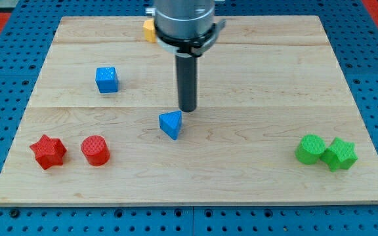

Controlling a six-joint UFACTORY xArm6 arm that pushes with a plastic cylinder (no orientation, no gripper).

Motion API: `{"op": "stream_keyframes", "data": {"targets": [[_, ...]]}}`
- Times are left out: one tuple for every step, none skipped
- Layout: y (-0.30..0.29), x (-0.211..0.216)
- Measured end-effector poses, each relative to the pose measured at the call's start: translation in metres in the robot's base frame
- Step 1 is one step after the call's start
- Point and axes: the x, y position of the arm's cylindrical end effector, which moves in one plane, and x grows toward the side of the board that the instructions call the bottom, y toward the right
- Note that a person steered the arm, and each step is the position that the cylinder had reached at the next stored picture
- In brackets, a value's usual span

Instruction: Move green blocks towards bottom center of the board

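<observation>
Rod tip point(187, 109): bare, no fingers, holding nothing; just above the blue triangular block point(170, 124), mid-board. 2 green blocks, cylinder point(310, 149) touching star point(340, 155), sit bottom right, well apart from the tip, so the push looks unstarted.
</observation>
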Motion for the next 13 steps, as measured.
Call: {"op": "stream_keyframes", "data": {"targets": [[-0.014,0.035],[-0.066,0.048],[-0.033,0.049],[0.064,0.043],[0.157,0.044],[0.221,0.045],[0.279,0.061],[0.297,0.122],[0.256,0.111],[0.209,0.071],[0.141,0.042],[0.094,0.039],[0.136,0.031]]}}
